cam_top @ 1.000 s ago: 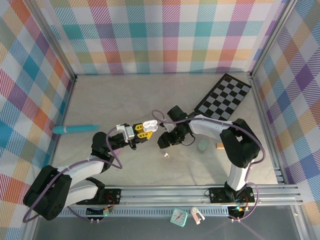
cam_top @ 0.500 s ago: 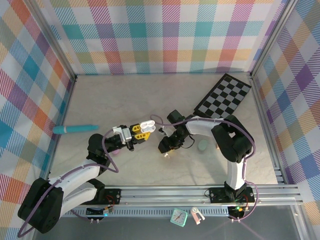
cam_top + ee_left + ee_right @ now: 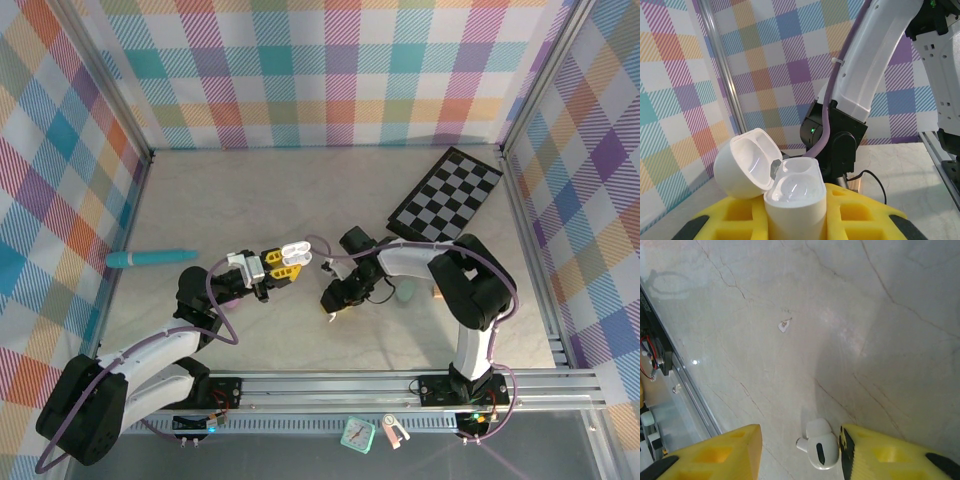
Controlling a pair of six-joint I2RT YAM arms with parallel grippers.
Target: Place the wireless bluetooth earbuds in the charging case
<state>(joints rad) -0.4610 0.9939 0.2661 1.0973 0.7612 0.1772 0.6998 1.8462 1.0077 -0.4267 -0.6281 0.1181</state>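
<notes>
Right hand low over counter, fingers spread either side of white earbud lying there, not pinched yet. Left hand clamped on open charging case. Pickup step imo; next: squeeze gently, lift, carry to case.

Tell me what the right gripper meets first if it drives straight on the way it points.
The right gripper would likely meet the white earbud lying between its fingers first, then the table right under it; depth is unclear.
</notes>
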